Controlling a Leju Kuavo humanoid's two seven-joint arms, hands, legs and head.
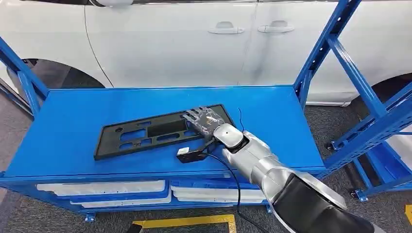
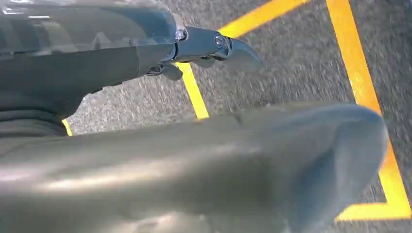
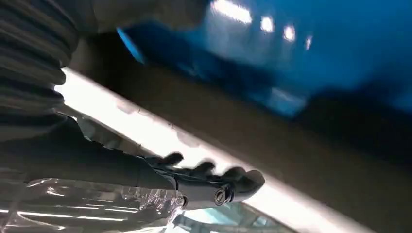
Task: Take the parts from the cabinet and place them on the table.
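- Black flat plastic part lying flat on blue table top, long side running left to right, slightly angled, right end farther from the near edge.
- Part with several cut-out slots; blue surface visible through them.
- Right hand resting on right end of the part, fingers stretched over its top face toward the far edge. Grasping or merely lying on it: cannot tell from head view.
- Right wrist view: dark fingertips curled against a dark flat surface with a bright strip; picture blurred, grip not readable here either.
- Silver right arm entering from lower right, crossing near edge of table.
- Small black box with white label hanging at the wrist, just above table surface near the part's lower right corner; black cable running from it down past the table edge.
- Left hand seen in left wrist view over grey floor, nothing in it; fingers partly hidden and blurred, but released.
- Yellow floor lines beneath the left hand.
- White parts on lower shelf under the table top, left and right compartments.
- White car directly behind table, two door handles visible.
- Blue rack frame standing to the right of table.
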